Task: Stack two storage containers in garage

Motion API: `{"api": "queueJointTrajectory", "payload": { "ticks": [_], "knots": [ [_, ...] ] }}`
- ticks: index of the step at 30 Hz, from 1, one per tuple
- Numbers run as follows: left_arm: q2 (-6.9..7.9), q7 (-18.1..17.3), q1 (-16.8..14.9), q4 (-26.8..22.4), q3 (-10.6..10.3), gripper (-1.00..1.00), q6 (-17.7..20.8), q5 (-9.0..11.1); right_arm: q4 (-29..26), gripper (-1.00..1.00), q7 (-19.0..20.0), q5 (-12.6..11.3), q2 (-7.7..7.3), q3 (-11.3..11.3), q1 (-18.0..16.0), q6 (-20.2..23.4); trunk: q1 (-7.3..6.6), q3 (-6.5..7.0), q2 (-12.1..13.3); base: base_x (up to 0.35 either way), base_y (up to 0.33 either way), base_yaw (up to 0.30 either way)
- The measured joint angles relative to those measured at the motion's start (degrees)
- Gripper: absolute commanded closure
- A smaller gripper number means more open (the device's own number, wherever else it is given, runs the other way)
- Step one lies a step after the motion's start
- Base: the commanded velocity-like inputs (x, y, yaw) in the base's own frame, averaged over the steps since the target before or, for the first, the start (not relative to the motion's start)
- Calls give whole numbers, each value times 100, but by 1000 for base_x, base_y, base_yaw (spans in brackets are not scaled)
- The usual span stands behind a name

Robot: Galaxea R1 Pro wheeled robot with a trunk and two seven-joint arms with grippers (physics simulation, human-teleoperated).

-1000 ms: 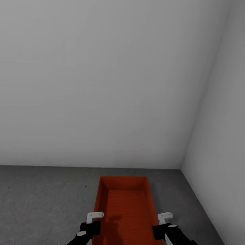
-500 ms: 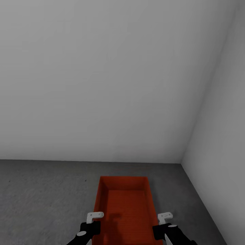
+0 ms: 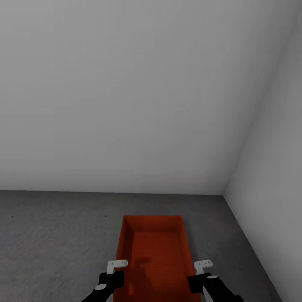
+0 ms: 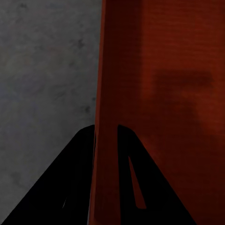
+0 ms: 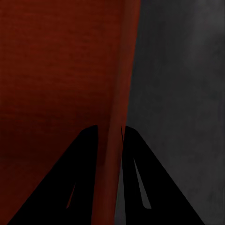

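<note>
Garage corner: left end effector (image 4: 106,133) and right end effector (image 5: 110,133) each gripping bin (image 3: 153,251) wall, carrying above concrete floor (image 3: 54,226); next likely lowering level, then releasing.

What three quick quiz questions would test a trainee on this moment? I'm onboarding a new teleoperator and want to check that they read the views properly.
1. True or false: the storage container has something inside it.
2. Which part of the container does the left gripper straddle? A) a long side wall B) the far end wall C) the bottom
3. What surface lies under the container in the head view?

Key
1. False: it is open-topped and its ribbed bottom is bare.
2. A: its two fingers sit either side of the left wall; the right gripper does the same on the right wall.
3. Rough speckled grey concrete floor, near a corner of two white walls.
</note>
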Motion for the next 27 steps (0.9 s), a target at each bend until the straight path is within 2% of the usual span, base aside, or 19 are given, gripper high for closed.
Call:
{"api": "queueJointTrajectory", "payload": {
  "ticks": [12, 18, 19, 20, 21, 22, 23, 27],
  "knots": [
    [-20, 6, -2, 2, 4, 100, -223, 7, -65, 100, -5, -13, -28, 33, 1, -151, -98, -266, -16, 0, 0, 0],
    [-19, 6, -2, -2, 4, 100, -218, 7, -68, 100, -8, -18, -29, 37, 1, -147, -99, -267, -16, 0, 0, 0],
    [-20, 7, 0, -2, 4, 100, -222, 7, -65, -100, -8, -21, -30, 39, 1, -152, -98, -267, -16, 0, 0, 0],
    [73, -139, 4, -4, -61, 100, -238, 20, 92, -100, 47, -154, -53, 34, 2, -5, -69, -267, -16, 0, 0, 0],
    [209, -425, 5, -8, -12, -100, -319, 27, 104, -100, 52, -166, -53, 33, 1, 0, 23, -267, -16, 0, 0, 0],
    [232, -69, 9, 8, -114, -100, 34, 50, 103, -100, 41, -150, -55, 32, 0, 0, 61, -267, -15, 0, 0, 0],
    [237, 6, 10, 12, -67, -100, 30, 40, 105, -100, 31, -117, -56, 28, 2, 0, 62, -268, -15, 0, 0, 0],
    [233, 8, 12, 13, -72, -100, -14, 36, 107, -100, 37, -116, -56, 22, 2, 0, 62, -268, -15, 0, 0, 0]
  ]
}}
